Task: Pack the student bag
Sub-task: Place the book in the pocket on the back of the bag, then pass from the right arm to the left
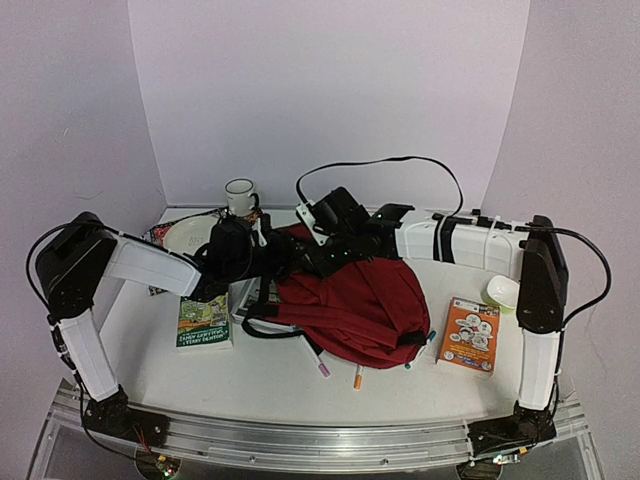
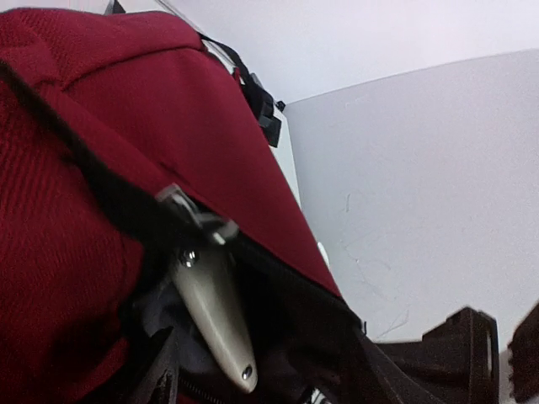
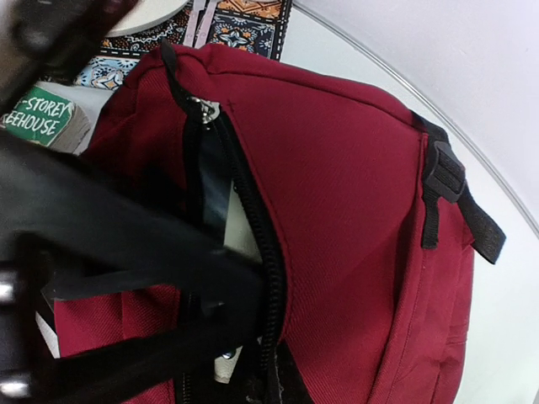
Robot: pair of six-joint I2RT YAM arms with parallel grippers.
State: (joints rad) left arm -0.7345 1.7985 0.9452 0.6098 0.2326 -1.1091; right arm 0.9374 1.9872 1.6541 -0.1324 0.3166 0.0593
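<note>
The student bag (image 1: 350, 300) is a large dark red backpack lying in the middle of the table, with its zipper opening toward the far left. My left gripper (image 1: 247, 256) is at the bag's left top corner. In the left wrist view a beige object (image 2: 215, 311) sits inside the bag's (image 2: 101, 168) dark opening under the zipper edge. My right gripper (image 1: 327, 250) reaches over the bag's top. In the right wrist view it (image 3: 227, 337) pinches the bag's (image 3: 354, 210) black zipper edge and holds the slot open.
A green book (image 1: 205, 320) lies left of the bag and an orange book (image 1: 470, 333) to its right. A white bowl (image 1: 503, 292) sits at the right. A mug (image 1: 240, 195) and a plate (image 1: 190, 235) stand at the back left. Pens (image 1: 358, 378) lie at the bag's near edge.
</note>
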